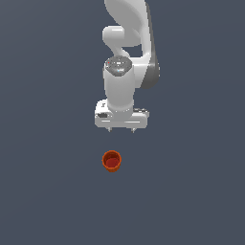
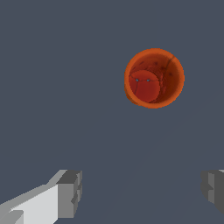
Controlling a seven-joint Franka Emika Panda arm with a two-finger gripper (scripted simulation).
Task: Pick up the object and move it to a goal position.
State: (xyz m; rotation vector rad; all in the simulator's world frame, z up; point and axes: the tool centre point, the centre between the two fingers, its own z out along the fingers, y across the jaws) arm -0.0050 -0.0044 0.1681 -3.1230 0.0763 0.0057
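White gripper [image 1: 122, 130] hangs with jaws spread wide and empty, wider than the orange-red cup [image 1: 111, 161] standing upright on the grey floor [image 1: 48, 191] just ahead, apart, likely pre-opened for straddling its rim.

Worktop [image 1: 43, 191]: one flat, uniform slate-grey surface with a bluish cast, matte, with no visible edge, seam, marking or texture. It fills the whole exterior view behind and around everything else, and the whole wrist view [image 2: 52, 65] likewise. Faint, slightly lighter diagonal shading crosses it in the wrist view.
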